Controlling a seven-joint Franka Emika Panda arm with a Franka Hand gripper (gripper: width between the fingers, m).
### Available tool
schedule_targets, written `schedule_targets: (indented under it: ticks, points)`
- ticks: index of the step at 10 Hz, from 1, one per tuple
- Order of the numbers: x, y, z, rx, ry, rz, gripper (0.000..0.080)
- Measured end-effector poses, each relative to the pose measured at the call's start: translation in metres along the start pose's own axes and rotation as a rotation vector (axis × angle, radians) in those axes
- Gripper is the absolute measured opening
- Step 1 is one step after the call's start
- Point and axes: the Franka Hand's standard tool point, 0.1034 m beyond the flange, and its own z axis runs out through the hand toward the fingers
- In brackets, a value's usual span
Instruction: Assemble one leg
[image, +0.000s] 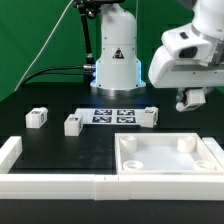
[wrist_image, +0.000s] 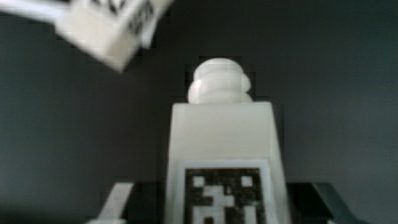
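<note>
My gripper (image: 190, 99) hangs in the air at the exterior view's right, above the far edge of the large white tray-like piece (image: 128, 160). In the wrist view the gripper (wrist_image: 222, 208) is shut on a leg (wrist_image: 221, 130), a white block with a rounded peg end pointing away and a black-and-white tag on its face. Three more legs lie on the black table: one (image: 37, 118) at the left, one (image: 72, 124) beside it, one (image: 148, 117) near the middle. A blurred white tagged block (wrist_image: 103, 30), probably one of these, also shows in the wrist view.
The marker board (image: 113, 115) lies flat between the legs, in front of the robot base (image: 116, 60). A low white wall (image: 40, 182) runs along the front edge and up the left side.
</note>
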Motion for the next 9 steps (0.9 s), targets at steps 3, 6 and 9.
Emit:
schedule_targets:
  ticks: [3,6,9]
  points:
    - [0.003,0.003,-0.015,0.033,0.302,0.026,0.0287]
    - [0.003,0.001,-0.013,0.047,0.408,0.003,0.0287]
    - [0.043,0.017,-0.046,0.037,0.468,-0.065,0.0287]
